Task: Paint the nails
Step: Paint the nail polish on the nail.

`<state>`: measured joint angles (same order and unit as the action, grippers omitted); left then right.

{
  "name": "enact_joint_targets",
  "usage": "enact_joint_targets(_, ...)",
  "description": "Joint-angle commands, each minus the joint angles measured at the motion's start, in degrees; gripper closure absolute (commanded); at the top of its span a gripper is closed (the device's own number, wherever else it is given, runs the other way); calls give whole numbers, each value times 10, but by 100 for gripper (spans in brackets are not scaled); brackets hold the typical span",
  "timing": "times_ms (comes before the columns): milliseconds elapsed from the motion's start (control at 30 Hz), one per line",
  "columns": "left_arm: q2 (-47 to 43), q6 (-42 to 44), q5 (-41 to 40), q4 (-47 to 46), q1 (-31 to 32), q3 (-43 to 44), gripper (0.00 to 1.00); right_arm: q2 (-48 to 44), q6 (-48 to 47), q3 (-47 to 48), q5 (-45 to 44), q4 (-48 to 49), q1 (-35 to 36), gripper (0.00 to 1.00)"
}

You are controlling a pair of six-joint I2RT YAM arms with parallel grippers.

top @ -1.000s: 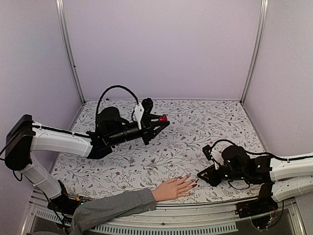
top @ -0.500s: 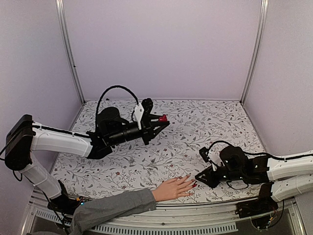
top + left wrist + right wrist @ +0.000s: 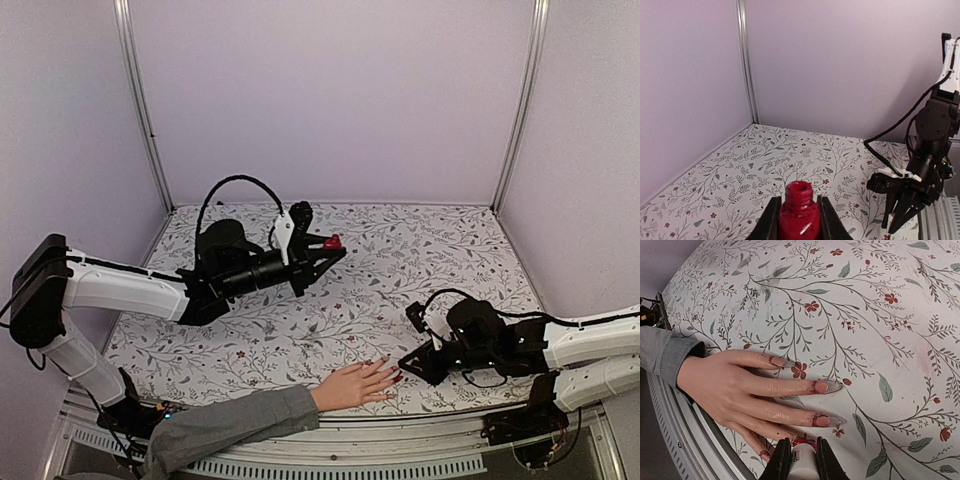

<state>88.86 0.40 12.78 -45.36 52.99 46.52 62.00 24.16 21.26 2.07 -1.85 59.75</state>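
Observation:
A pale hand (image 3: 352,386) with a grey sleeve (image 3: 230,420) lies flat at the table's near edge, also in the right wrist view (image 3: 730,385). Its nails show there: three long ones (image 3: 821,387) are pale pink with red smears at the base, and one under my gripper looks glossy red (image 3: 801,441). My right gripper (image 3: 404,364) (image 3: 803,442) is shut on a white cap (image 3: 802,466), its tip right over that finger. My left gripper (image 3: 328,246) (image 3: 799,200) is shut on an uncapped red bottle (image 3: 333,241) (image 3: 800,220), held upright above the table's middle.
The floral tablecloth (image 3: 400,260) covers the table. Lilac walls with metal corner posts (image 3: 140,110) close the back and sides. A metal rail (image 3: 400,425) runs along the near edge. The right arm's black cable (image 3: 440,295) loops above its wrist.
My right gripper has crept a little left and down towards the fingertips. The left arm, the bottle and the hand have not moved.

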Motion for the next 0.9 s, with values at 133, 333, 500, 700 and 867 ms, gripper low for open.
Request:
enact_joint_targets(133,-6,-2,-4,-18,-9,-5,100,-6,1,7,-9,-7,5,100)
enact_joint_targets(333,-6,-3,-3,-19,-9,-6,100,-19,8,1,-12,-17,5,100)
enact_joint_targets(500,-5,-2,-3,-19,-10,-6,100,-27,13,-1,-17,-25,5,100)
enact_joint_targets(700,-5,-2,-3,-19,-9,-6,100,-21,19,-1,-35,-29,4,100)
enact_joint_targets(867,-5,-3,-4,-19,-9,-6,100,-19,21,0,-38,-29,5,100)
